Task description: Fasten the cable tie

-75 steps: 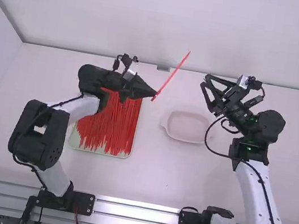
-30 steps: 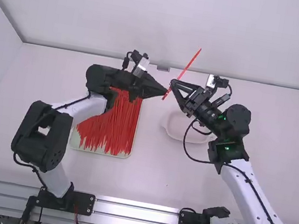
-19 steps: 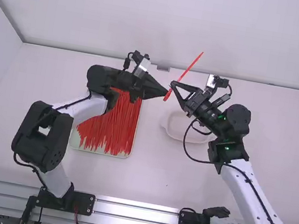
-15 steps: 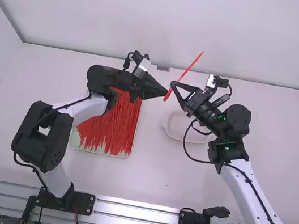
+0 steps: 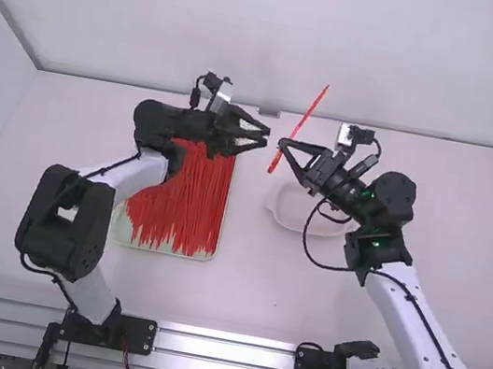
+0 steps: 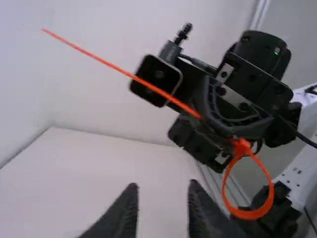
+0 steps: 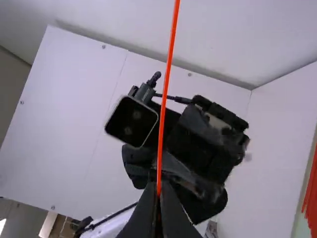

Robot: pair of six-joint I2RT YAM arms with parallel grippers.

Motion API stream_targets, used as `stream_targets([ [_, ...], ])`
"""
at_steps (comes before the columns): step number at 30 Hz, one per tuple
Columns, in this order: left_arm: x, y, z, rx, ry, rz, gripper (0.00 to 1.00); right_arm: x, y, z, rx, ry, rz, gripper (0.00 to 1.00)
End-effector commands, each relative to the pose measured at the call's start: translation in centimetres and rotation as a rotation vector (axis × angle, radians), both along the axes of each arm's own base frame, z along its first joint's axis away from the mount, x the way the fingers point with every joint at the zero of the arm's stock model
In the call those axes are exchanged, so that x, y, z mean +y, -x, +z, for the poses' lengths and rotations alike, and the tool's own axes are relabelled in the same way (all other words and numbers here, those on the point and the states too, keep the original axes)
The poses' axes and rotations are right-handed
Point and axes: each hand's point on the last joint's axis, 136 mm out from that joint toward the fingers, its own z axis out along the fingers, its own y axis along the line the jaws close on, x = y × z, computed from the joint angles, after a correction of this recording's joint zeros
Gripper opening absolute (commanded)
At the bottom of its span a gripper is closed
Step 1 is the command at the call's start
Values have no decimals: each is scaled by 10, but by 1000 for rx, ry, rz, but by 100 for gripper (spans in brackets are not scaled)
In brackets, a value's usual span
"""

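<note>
At 9 o'clock on the table I have the pile of spare ties (image 5: 189, 199), fanned out red on its tray (image 5: 138, 240). Above its far end hangs my left gripper (image 5: 261, 141), fingers spread and nothing between them. In the left wrist view the gap between the fingers (image 6: 125, 213) is bare.

Just to its 3 o'clock is the cable tie (image 5: 301, 118), up in the air and off the table, with its long tail pointing toward 1 o'clock. My right gripper (image 5: 281, 145) has its fingers pressed together on the tie low down, near the head. The left wrist view shows a loop (image 6: 265, 188) hanging under that pinch, so I judge the tail is through the head but the loop is wide and not cinched. I cannot tell if the ratchet has caught.

The white dish (image 5: 291, 213) sits at 5 o'clock of the pinch.

My worries:
- The tail is thin and springy. If the left fingers close off-line, they will flick it aside and twist the tie in the right pinch.
- If I pull the tail hard against that small grip, the head may slide out. A tie dropped into the red pile would be hard to pick out again.
- If the ratchet is not engaged, any slack lets the tail back out.
- The two grippers sit near each other, so a careless approach could knock them together.
</note>
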Motion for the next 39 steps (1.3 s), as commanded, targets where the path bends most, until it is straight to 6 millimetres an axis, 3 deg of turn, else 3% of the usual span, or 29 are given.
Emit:
stream_targets([
  [1,17,-12,15,-3,27,65,50,-5,5,13,-55,8,20,0],
  [3,27,-17,14,19,26,87,87,-9,4,13,-71,20,23,0],
  [4,30,-18,14,24,22,89,99,-10,4,12,-79,25,24,0],
  [9,44,-31,7,147,-18,95,99,-16,-2,2,-49,50,-3,0],
  [20,45,-55,-23,385,-100,103,99,-32,-14,-20,-9,120,-56,0],
  [23,47,-66,-37,453,-118,168,99,-38,-18,-28,7,144,-77,0],
  [26,54,-80,-71,550,-189,296,99,-47,-22,-40,28,180,-98,0],
  [31,57,-70,-106,632,-286,327,99,-56,-25,-54,37,232,-125,0],
  [39,59,-44,-133,695,-376,287,99,-78,-38,-94,130,368,-258,0],
])
